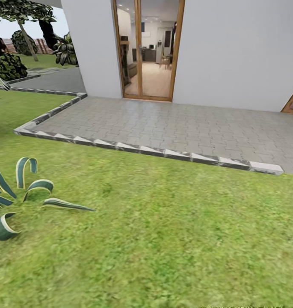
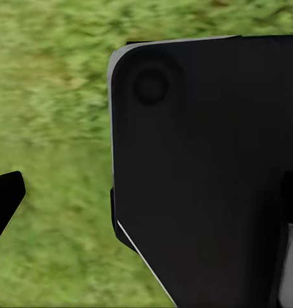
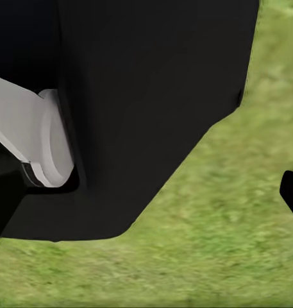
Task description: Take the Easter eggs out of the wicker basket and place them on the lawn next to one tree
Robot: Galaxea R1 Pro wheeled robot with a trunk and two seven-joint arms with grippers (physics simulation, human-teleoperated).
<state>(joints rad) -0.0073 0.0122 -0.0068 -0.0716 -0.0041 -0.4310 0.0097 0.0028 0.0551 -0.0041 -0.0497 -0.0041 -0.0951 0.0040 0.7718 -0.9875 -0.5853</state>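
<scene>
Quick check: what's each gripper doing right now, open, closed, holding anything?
Left gripper: cannot be told; the wrist view shows a dark robot body over the lawn.
Right gripper: cannot be told; likewise dark body over grass. No egg seen.

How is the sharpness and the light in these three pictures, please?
Head view: soft even daylight with no hard shadows; the paved patio and striped plant are fairly sharp, while the lawn looks smeared near the bottom. Left wrist view: grass blurred beside a dark robot panel. Right wrist view: grass equally soft.

open lawn (image 1: pixel 172 239), striped plant (image 1: pixel 22 196) left
</scene>
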